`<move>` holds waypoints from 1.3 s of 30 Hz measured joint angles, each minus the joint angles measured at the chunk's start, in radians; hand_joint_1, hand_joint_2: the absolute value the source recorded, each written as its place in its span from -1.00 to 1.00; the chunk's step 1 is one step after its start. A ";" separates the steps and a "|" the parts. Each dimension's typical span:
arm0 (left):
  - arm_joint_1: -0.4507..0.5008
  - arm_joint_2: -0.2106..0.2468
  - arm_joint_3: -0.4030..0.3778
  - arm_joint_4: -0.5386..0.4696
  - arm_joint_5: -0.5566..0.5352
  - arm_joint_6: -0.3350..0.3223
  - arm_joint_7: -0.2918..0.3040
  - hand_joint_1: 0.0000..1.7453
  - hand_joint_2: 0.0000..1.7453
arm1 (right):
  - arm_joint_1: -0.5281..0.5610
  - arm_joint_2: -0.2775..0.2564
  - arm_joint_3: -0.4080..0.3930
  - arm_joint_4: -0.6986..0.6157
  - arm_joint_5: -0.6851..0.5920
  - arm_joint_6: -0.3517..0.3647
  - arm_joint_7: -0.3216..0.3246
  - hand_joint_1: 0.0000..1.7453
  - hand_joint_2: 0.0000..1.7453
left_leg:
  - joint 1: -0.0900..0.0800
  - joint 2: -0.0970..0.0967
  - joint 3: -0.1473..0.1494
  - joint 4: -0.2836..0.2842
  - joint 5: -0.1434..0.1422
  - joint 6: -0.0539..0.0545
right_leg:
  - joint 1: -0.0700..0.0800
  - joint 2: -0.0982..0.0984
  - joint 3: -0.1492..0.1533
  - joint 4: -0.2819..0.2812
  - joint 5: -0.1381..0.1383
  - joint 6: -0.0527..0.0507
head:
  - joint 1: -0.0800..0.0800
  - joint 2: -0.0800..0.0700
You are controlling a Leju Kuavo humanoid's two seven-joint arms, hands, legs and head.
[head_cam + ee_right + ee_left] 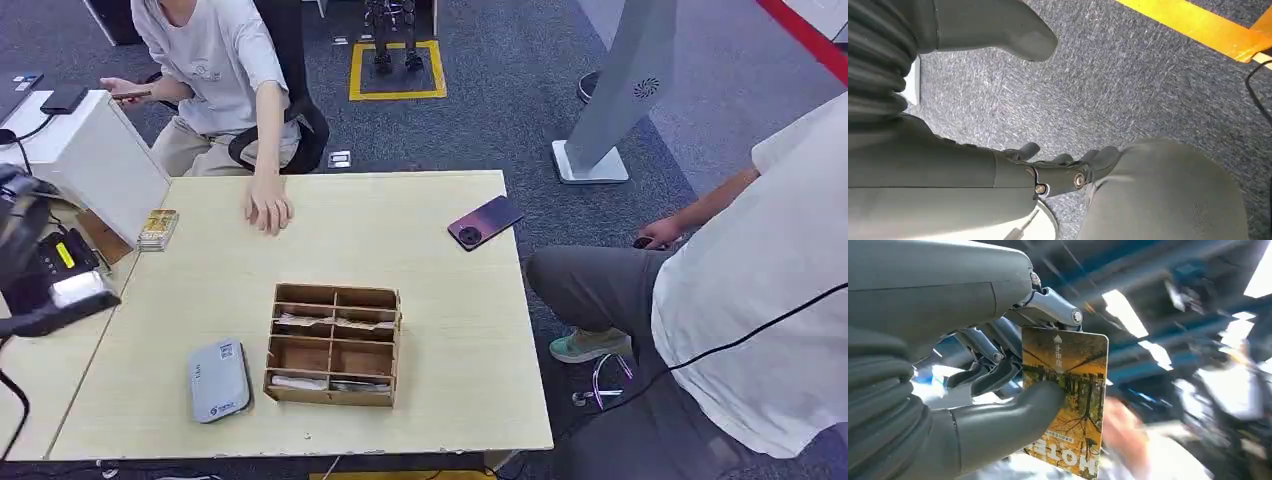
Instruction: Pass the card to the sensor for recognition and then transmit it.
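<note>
Looking from the head view, you see a pale wooden worktop [440,300] with a grey card reader [217,380] near the front edge, just beside a wooden compartment box [333,343] with cards in it. A small stack of cards [158,229] lies at the far left corner, and a dark phone [485,222] near the right edge. One person rests a hand [268,210] on the worktop; another person sits at the right.

In the left wrist view, your left hand [1013,385] pinches a hotel card [1068,400] between the thick thumb and the darker fingers. It is held up in the air, with ceiling lights behind it. I judge it thin, stiff, light and smooth, so it can slip; hold it by one short end, so the rest of its face is free for the reader.

In the right wrist view, your right hand [1058,165] hangs over grey carpet, fully open, holding nothing that I can see.
</note>
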 joint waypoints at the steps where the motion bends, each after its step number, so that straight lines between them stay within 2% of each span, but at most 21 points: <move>1: -0.026 0.019 0.016 -0.003 -0.004 -0.006 -0.002 1.00 1.00 | 0.000 0.000 0.000 -0.001 0.000 0.000 0.001 -1.00 1.00 | 0.000 0.001 0.001 0.000 0.000 0.000 | -0.001 0.001 0.000 0.000 0.000 0.000 | 0.000 0.000; 8: -0.055 0.074 0.060 -0.006 -0.026 0.013 -0.006 1.00 1.00 | -0.001 0.000 0.000 -0.001 0.000 0.001 0.002 -1.00 1.00 | -0.001 0.001 0.000 0.000 0.000 0.000 | 0.000 0.001 -0.001 0.000 0.000 0.000 | 0.001 0.000; 11: -0.055 0.075 0.065 -0.006 -0.042 0.025 0.003 1.00 1.00 | -0.003 0.000 0.000 -0.001 0.000 0.001 0.002 -1.00 1.00 | -0.001 0.001 0.000 0.000 0.000 0.000 | 0.000 0.001 -0.001 0.000 0.000 0.000 | 0.001 0.000; 13: -0.060 0.065 0.063 -0.003 -0.091 0.036 0.019 1.00 1.00 | -0.004 0.000 0.000 -0.001 0.000 0.003 0.003 -1.00 1.00 | -0.002 0.001 0.000 0.000 0.000 0.000 | -0.001 0.001 -0.002 -0.001 0.000 0.000 | 0.001 0.000; 16: -0.086 0.022 0.034 0.059 -0.199 0.085 0.051 1.00 1.00 | -0.009 0.000 0.007 0.000 0.000 0.010 0.007 -1.00 1.00 | -0.002 0.001 0.000 0.000 0.000 0.000 | -0.001 0.000 -0.001 -0.001 0.000 0.000 | 0.001 0.000; 22: -0.134 -0.075 -0.016 0.194 -0.247 0.116 0.108 1.00 1.00 | -0.024 0.004 0.031 0.000 0.000 0.016 0.007 -1.00 1.00 | -0.002 0.002 0.000 0.000 0.001 -0.001 | -0.001 0.002 -0.003 -0.001 0.002 -0.002 | 0.000 0.000; 26: -0.204 -0.162 -0.029 0.348 -0.327 0.148 0.182 1.00 1.00 | -0.040 0.006 0.056 0.000 0.000 0.028 0.029 -1.00 1.00 | -0.002 0.002 -0.001 0.000 0.001 -0.001 | -0.001 0.002 -0.002 -0.001 0.002 -0.002 | 0.001 0.000; 31: -0.238 -0.213 -0.028 0.479 -0.387 0.180 0.204 1.00 1.00 | -0.040 0.006 0.074 0.000 0.000 0.034 0.039 -1.00 1.00 | -0.002 0.003 -0.001 0.000 0.001 -0.001 | -0.001 0.003 -0.003 0.000 0.002 -0.002 | 0.001 0.000; 39: -0.245 -0.252 -0.027 0.549 -0.397 0.188 0.194 1.00 1.00 | -0.039 0.006 0.087 0.000 0.000 0.034 0.042 -1.00 1.00 | -0.002 0.003 -0.001 0.000 0.001 -0.001 | -0.001 0.003 -0.003 -0.001 0.002 -0.002 | 0.001 0.000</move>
